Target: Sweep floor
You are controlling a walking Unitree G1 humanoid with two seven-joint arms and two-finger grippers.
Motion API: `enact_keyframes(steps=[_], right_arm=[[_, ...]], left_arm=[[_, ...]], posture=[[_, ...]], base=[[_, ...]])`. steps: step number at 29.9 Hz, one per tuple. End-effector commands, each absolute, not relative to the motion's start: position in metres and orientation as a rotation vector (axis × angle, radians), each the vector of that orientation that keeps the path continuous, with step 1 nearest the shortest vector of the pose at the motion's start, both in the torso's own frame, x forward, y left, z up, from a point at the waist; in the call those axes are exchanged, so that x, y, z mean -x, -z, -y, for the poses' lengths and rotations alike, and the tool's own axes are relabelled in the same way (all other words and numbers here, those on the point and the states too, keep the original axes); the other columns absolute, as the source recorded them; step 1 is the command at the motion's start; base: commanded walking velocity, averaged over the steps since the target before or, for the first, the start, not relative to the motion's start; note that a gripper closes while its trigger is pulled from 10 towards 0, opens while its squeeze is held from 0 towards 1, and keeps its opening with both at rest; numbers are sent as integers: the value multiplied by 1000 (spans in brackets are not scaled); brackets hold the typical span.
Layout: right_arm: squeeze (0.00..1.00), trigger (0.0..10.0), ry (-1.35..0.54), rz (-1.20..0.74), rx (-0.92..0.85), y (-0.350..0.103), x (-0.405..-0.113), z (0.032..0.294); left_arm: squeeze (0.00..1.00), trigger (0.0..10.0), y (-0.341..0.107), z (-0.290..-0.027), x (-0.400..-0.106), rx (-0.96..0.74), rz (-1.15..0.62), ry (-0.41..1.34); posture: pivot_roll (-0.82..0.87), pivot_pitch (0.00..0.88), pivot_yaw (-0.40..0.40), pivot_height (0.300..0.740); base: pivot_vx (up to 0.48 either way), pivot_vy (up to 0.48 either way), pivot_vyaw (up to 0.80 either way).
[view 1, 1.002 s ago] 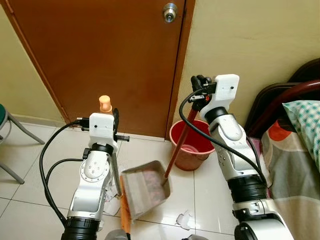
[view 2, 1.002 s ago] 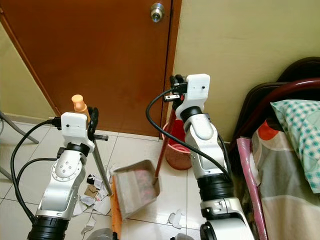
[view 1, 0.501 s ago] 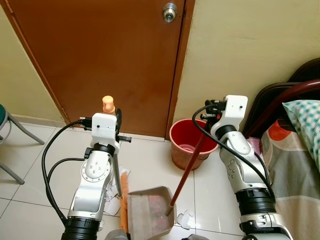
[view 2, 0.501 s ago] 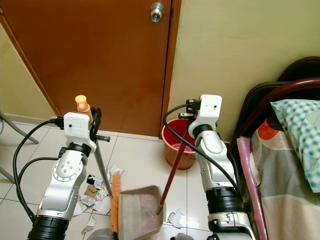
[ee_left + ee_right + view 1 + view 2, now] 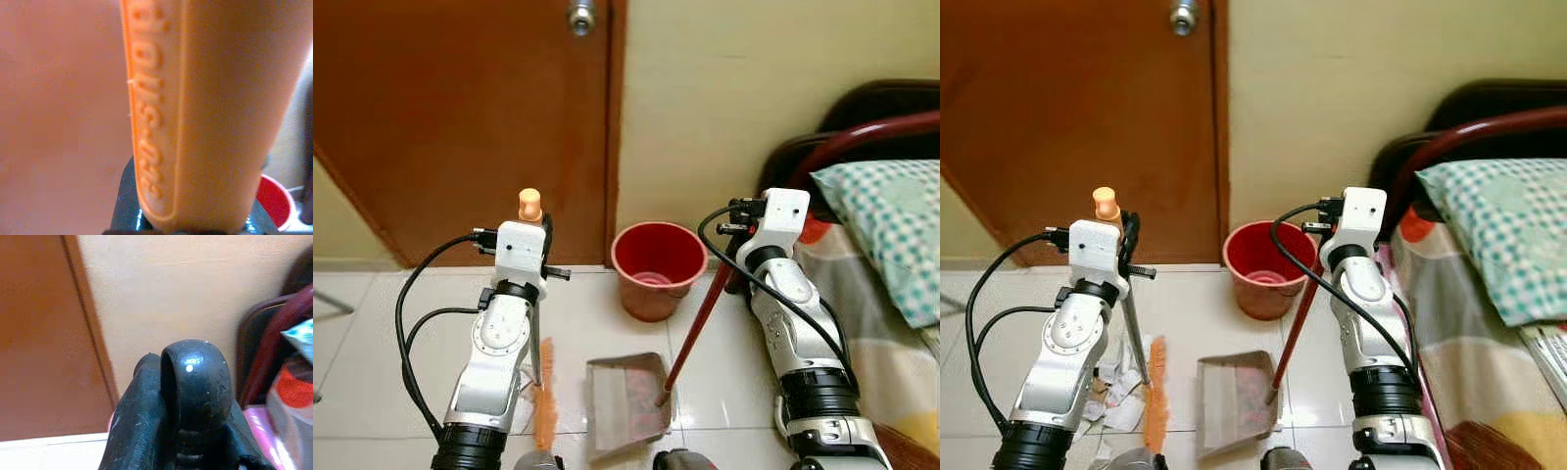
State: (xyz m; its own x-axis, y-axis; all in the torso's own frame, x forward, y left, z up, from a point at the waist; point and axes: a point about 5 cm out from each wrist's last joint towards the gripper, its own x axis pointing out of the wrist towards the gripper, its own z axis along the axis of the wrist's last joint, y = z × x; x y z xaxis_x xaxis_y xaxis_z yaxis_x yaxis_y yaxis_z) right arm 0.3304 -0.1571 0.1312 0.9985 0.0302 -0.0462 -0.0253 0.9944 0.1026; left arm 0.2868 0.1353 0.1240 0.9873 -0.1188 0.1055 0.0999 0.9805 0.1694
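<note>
My left gripper (image 5: 544,243) is shut on the broom's handle just under its orange end cap (image 5: 530,204), which appears close up in the left wrist view (image 5: 195,122). The metal shaft runs down to the orange bristles (image 5: 545,409) on the tiled floor. Beside the bristles lies a grey dustpan (image 5: 625,399) with pinkish bits inside. Its long red pole (image 5: 695,333) slants up to my right gripper (image 5: 735,218), which is shut on it. Torn paper scraps (image 5: 1116,403) lie on the floor left of the broom.
A red bucket (image 5: 651,266) stands against the wall beyond the dustpan. A brown door (image 5: 460,117) is at the left. A bed with a checked pillow (image 5: 886,220) and a dark headboard (image 5: 871,117) crowds my right side.
The camera has turned right, so door and bucket shifted left. My right arm came down and drew the dustpan from beside the bucket towards me; it now lies beside the bristles.
</note>
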Motion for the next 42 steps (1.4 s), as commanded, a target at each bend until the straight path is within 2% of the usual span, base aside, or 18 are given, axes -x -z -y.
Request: enact_keyframes(steps=[1, 17, 22, 28, 35, 42], right_arm=[[0, 10000, -23, -30, -107, -136, -332, 159], [0, 10000, -24, -16, -79, -137, -333, 160], [0, 10000, -13, -27, -35, -135, -336, 165], [0, 10000, 15, -4, 26, -139, -336, 179], [0, 10000, 70, 23, 127, -139, -339, 203], [0, 10000, 61, 8, 186, -133, -343, 200]], left_arm=[[0, 10000, -122, -132, -287, -152, 104, 129], [0, 10000, -120, -131, -288, -158, 96, 141], [0, 10000, -120, -142, -295, -172, 86, 116], [0, 10000, -118, -144, -287, -169, 71, 116], [0, 10000, -112, -137, -281, -147, 45, 125], [0, 10000, -118, -131, -277, -136, 48, 145]], posture=[[15, 5, -34, 740], [14, 0, -39, 740], [6, 21, -45, 740], [2, 65, -38, 740], [14, 119, -26, 740], [30, 172, -16, 740]], base=[[0, -262, -788], [0, 0, -788], [0, 0, -788], [0, 0, -781], [0, 0, 0], [0, 0, 0]])
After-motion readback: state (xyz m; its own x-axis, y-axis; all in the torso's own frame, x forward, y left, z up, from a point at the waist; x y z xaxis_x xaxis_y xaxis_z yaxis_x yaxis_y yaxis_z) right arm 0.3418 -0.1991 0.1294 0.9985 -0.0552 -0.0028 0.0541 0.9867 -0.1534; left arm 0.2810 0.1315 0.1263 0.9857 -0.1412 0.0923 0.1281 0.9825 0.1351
